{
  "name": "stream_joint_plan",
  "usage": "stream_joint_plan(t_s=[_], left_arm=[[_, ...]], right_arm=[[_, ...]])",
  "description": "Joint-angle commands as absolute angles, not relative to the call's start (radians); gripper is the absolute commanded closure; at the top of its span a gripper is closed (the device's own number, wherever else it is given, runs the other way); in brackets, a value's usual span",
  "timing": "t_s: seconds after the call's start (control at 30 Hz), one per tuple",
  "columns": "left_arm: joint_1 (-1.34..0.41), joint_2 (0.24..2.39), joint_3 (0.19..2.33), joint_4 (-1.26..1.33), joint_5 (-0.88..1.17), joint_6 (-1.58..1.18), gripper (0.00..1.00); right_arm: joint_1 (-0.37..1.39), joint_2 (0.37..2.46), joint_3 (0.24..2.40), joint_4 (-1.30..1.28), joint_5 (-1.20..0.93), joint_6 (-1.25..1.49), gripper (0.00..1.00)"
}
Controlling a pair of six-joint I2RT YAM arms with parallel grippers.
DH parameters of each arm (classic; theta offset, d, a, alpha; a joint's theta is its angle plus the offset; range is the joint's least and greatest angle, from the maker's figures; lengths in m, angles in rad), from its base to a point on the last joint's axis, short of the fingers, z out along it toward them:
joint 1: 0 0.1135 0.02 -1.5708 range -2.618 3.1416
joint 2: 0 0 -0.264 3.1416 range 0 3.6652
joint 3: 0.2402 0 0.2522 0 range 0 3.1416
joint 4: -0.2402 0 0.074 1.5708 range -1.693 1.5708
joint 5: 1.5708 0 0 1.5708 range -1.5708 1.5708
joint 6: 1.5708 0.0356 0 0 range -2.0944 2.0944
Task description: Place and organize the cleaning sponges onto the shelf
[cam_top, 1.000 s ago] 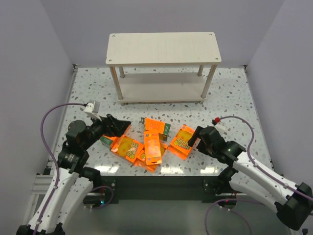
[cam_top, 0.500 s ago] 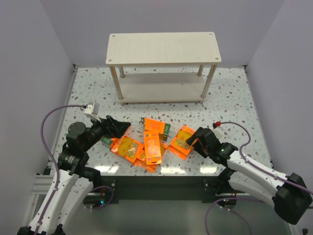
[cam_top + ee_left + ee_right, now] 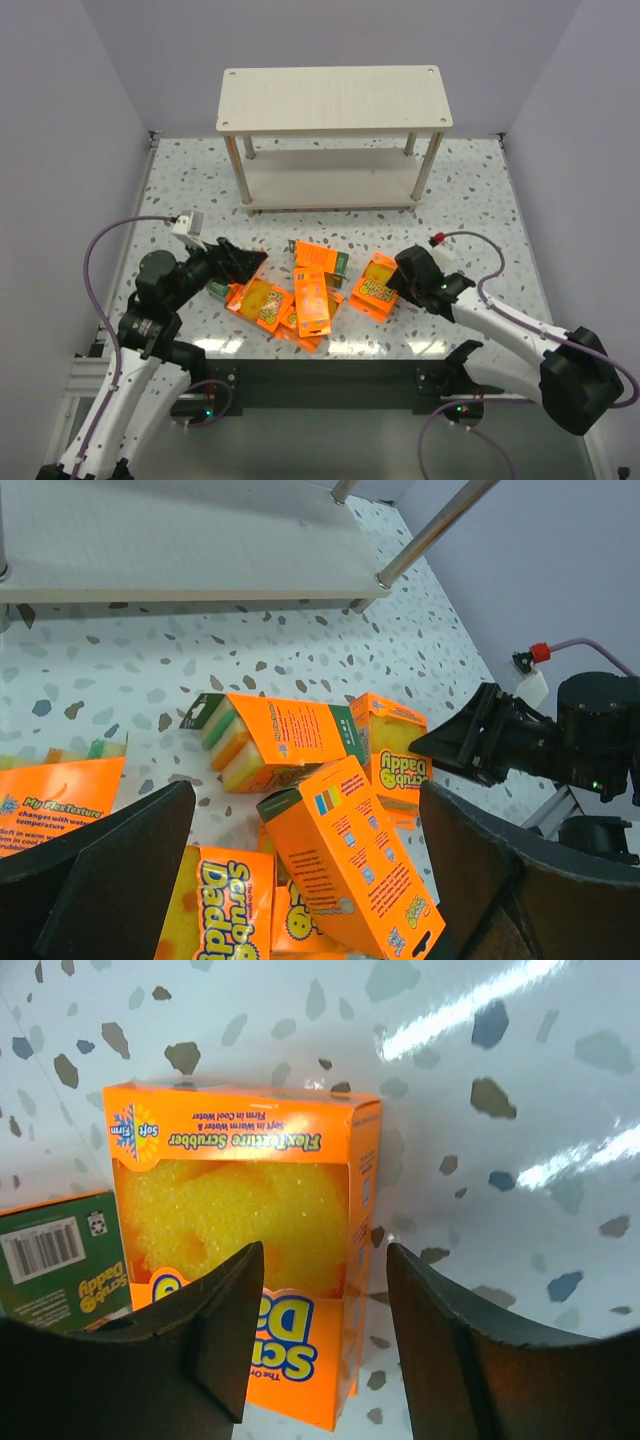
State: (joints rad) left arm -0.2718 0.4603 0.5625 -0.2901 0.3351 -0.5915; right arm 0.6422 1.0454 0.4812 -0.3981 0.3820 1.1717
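Several orange cleaning sponges (image 3: pixel 300 295) lie in a loose heap on the speckled table in front of the shelf (image 3: pixel 335 98), whose two boards are bare. My left gripper (image 3: pixel 245 262) hovers wide open at the heap's left edge; in its wrist view the gripper (image 3: pixel 308 810) frames a tilted pack (image 3: pixel 350 865). My right gripper (image 3: pixel 398 285) is low over the rightmost pack (image 3: pixel 375 287). In the right wrist view the gripper (image 3: pixel 325 1260) straddles that pack's (image 3: pixel 240 1210) right edge, one finger above its face, the other over bare table, jaws partly apart and not touching it.
Grey walls close in the table on three sides. The shelf's thin legs (image 3: pixel 429 170) stand at the back. A green-backed pack (image 3: pixel 55 1255) lies just left of the rightmost one. The right arm's tip (image 3: pixel 450 748) shows in the left wrist view.
My right gripper has slid forward and down onto the rightmost pack and its jaws have narrowed. The left arm has barely moved, still wide open.
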Motion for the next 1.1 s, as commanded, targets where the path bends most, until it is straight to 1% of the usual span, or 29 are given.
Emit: stream_joint_plan(t_s=[0.0, 0.1, 0.13, 0.2, 0.3, 0.37, 0.43, 0.47, 0.53, 0.6, 0.67, 0.77, 0.9, 1.07], left_arm=[[-0.276, 0.446, 0.571, -0.302, 0.331, -0.594, 0.00], [-0.276, 0.448, 0.566, -0.296, 0.336, -0.597, 0.00], [-0.276, 0.448, 0.563, -0.288, 0.339, -0.601, 0.00], [-0.276, 0.453, 0.563, -0.278, 0.345, -0.609, 0.00], [-0.276, 0.456, 0.561, -0.273, 0.357, -0.618, 0.00], [-0.276, 0.454, 0.577, -0.291, 0.359, -0.614, 0.00], [-0.276, 0.448, 0.595, -0.311, 0.354, -0.604, 0.00], [-0.276, 0.440, 0.600, -0.322, 0.350, -0.597, 0.00], [-0.278, 0.431, 0.595, -0.325, 0.344, -0.597, 0.00], [-0.276, 0.429, 0.585, -0.307, 0.347, -0.604, 0.00], [-0.276, 0.442, 0.569, -0.285, 0.362, -0.615, 0.00], [-0.276, 0.462, 0.563, -0.265, 0.377, -0.621, 0.00], [-0.276, 0.469, 0.563, -0.256, 0.380, -0.624, 0.00], [-0.276, 0.456, 0.558, -0.276, 0.376, -0.621, 0.00]], right_arm=[[0.598, 1.109, 0.581, -0.410, 0.442, 0.869, 0.44], [0.580, 1.192, 0.701, -0.462, 0.457, 0.711, 0.44], [0.577, 1.250, 0.753, -0.477, 0.463, 0.625, 0.44], [0.572, 1.294, 0.793, -0.477, 0.465, 0.519, 0.43], [0.557, 1.367, 0.856, -0.466, 0.451, 0.471, 0.41], [0.555, 1.339, 0.879, -0.500, 0.492, 0.508, 0.39], [0.555, 1.278, 0.842, -0.482, 0.476, 0.538, 0.34], [0.555, 1.211, 0.835, -0.485, 0.466, 0.551, 0.33], [0.555, 1.158, 0.813, -0.501, 0.447, 0.580, 0.32], [0.555, 1.122, 0.804, -0.523, 0.410, 0.597, 0.32], [0.555, 1.111, 0.795, -0.581, 0.390, 0.666, 0.34], [0.555, 1.092, 0.744, -0.630, 0.405, 0.784, 0.35], [0.555, 1.058, 0.631, -0.586, 0.413, 0.951, 0.34], [0.555, 1.074, 0.511, -0.416, 0.371, 1.045, 0.32]])
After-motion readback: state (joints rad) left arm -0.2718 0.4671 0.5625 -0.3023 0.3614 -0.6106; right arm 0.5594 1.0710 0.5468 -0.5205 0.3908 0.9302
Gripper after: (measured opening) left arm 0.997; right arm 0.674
